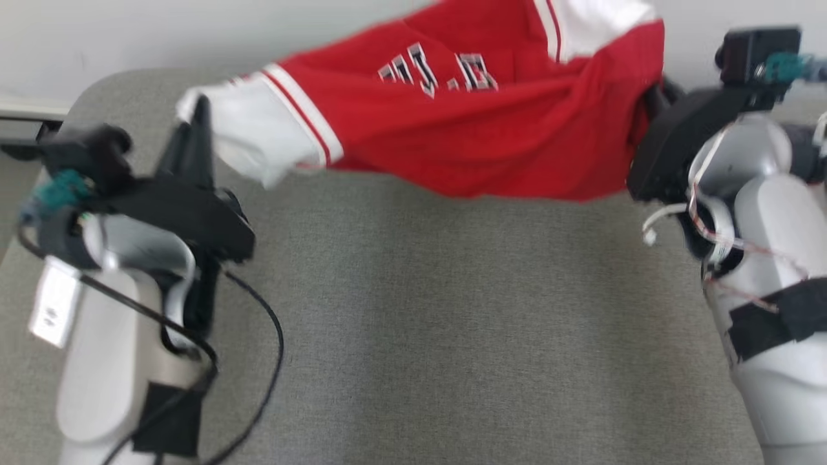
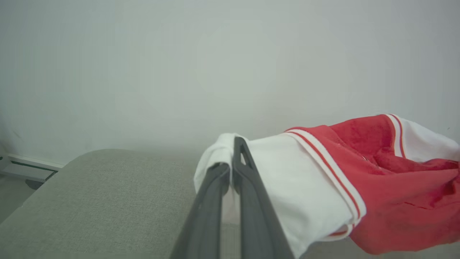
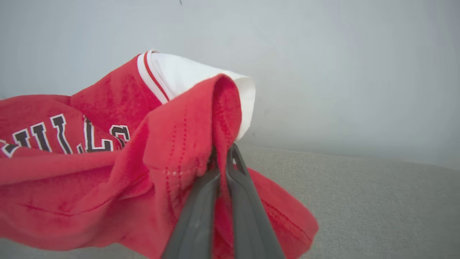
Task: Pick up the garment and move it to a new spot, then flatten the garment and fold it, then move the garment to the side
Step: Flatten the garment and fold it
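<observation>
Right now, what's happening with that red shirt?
Left gripper shut on white sleeve. Right gripper shut on red edge. Garment hangs between them over grey table. Nothing seen in the way.

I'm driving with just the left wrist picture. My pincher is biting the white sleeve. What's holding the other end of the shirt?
Observer: The right gripper is shut on a red stitched edge of the garment.
Operator: Is there writing on it?
Observer: Yes, black letters edged in white run across the red front.
Operator: Is it lying down flat?
Observer: No. In the head view it hangs bunched between the left gripper and the right one, sagging in the middle, and looks lifted off the grey surface.
</observation>
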